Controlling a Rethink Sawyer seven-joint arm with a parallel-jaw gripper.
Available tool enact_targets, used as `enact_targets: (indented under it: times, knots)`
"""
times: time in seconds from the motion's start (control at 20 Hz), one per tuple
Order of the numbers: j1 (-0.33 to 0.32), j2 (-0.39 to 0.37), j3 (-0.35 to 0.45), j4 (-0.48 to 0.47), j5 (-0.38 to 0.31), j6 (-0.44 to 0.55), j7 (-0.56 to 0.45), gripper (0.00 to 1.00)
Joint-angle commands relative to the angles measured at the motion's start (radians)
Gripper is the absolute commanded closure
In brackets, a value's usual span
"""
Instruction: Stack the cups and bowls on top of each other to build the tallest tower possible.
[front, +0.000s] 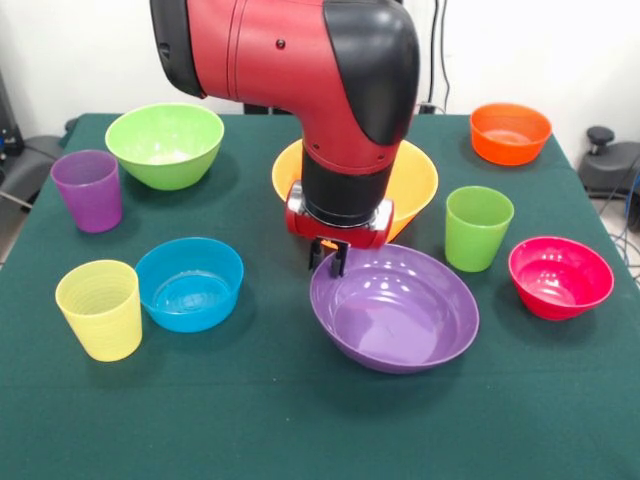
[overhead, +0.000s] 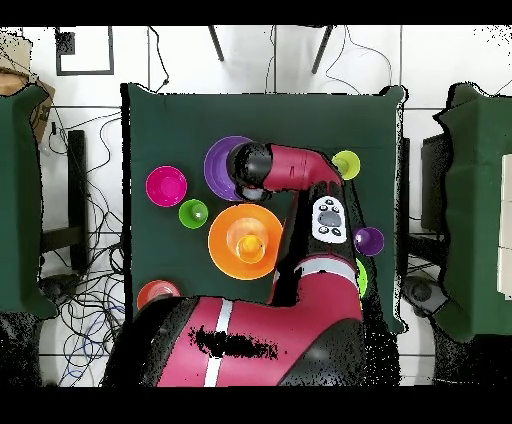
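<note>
My gripper (front: 329, 258) hangs under the red and black arm, its fingers closed over the far left rim of the wide purple bowl (front: 395, 310), which sits tilted at the table's middle. Seen from above, the purple bowl (overhead: 222, 165) is half covered by the arm's wrist. Just behind it is the large orange-yellow bowl (front: 418, 180), and the overhead view shows a small orange shape inside that bowl (overhead: 243, 242). Nothing is stacked on the purple bowl.
Around them stand a light green bowl (front: 165, 145), purple cup (front: 88, 190), yellow cup (front: 100, 308), blue bowl (front: 190, 283), green cup (front: 478, 227), pink-red bowl (front: 560, 277) and orange-red bowl (front: 510, 132).
</note>
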Motion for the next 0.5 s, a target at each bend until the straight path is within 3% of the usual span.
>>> enact_targets:
  times: [0.05,0.5]
  knots:
    - [-0.003,0.006,0.089,0.088,-0.091,-0.023,-0.092,1.00]
    - [-0.017,-0.044,0.104,0.087,-0.059,0.044,-0.097,1.00]
